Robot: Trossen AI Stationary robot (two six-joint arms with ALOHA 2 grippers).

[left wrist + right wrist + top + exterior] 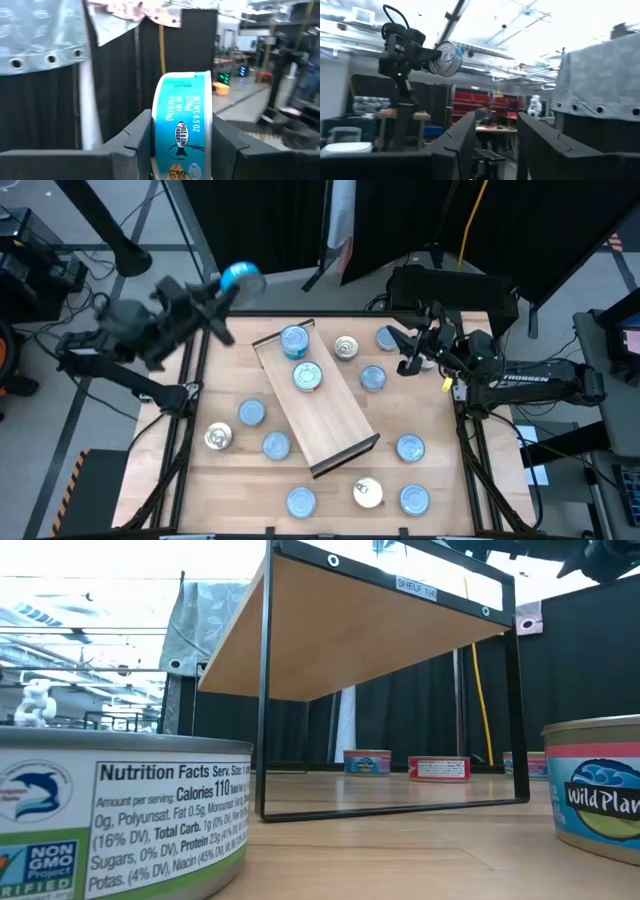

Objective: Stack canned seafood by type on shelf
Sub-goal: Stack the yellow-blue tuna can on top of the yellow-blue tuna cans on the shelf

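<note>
The left gripper (232,283) is holding one round, flat, light-blue-topped tin (241,276) on edge, clamped between its fingers, high over the tabletop's (330,500) far-left corner, with the long light-wood shelf (330,420) standing to its near right.

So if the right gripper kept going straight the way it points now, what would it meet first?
Probably nothing nearby: the right gripper points up and away from the table. Past its parted, empty jaws is open room, with the left gripper holding a blue tin off to one side. Depth is unclear.
</note>
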